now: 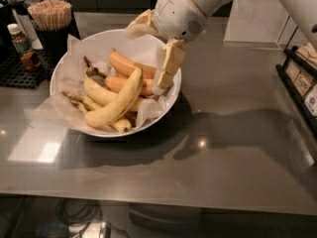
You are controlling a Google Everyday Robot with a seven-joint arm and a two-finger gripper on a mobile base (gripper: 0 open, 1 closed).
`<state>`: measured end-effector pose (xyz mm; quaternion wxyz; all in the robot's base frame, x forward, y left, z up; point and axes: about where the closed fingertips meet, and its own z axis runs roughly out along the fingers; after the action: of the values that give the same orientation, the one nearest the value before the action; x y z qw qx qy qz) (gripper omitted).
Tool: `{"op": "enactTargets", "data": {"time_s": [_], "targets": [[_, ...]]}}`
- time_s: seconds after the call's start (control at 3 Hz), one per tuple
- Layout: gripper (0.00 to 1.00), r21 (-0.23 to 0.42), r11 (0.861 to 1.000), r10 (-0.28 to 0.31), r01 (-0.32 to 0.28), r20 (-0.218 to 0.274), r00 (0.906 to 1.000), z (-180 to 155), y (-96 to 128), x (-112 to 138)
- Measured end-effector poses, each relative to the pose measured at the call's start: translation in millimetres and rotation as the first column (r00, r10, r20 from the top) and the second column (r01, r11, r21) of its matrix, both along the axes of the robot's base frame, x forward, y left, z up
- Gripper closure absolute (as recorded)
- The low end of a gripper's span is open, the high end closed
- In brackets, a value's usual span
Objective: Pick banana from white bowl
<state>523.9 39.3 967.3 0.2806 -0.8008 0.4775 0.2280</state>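
The long pale-yellow banana (118, 104) lies diagonally on top of the pile in the white bowl (60, 72), which is lined with crumpled white paper. Two orange-yellow bananas (130, 65) lie behind it and shorter yellow ones under it. My gripper (146, 58) hangs over the bowl's right rear part, open. One cream finger (168, 67) points down by the right rim, close to the banana's upper end. The other finger (140, 25) sticks out to the left above the bowl. The gripper holds nothing.
A cup of wooden stir sticks (51, 15) and a small sauce bottle (22, 46) stand on a black mat at the back left. A clear stand (255, 19) is at the back right. A black rack (302, 86) lines the right edge.
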Motion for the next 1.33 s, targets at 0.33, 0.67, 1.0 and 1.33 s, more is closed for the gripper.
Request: {"op": "enactTargets", "data": {"time_s": [0.33,0.67,1.0,1.33], "targets": [[0.1,0.001,1.0,-0.009,0.009,-0.026,0.9996,-9,-4,0],[0.13,-0.013,1.0,-0.001,0.001,-0.048,0.9989,-15,-2,4],[0.16,-0.044,0.999,0.018,-0.02,-0.054,0.9984,-14,3,11],[0.17,-0.07,0.997,0.036,-0.039,-0.05,0.9981,-9,9,21]]}}
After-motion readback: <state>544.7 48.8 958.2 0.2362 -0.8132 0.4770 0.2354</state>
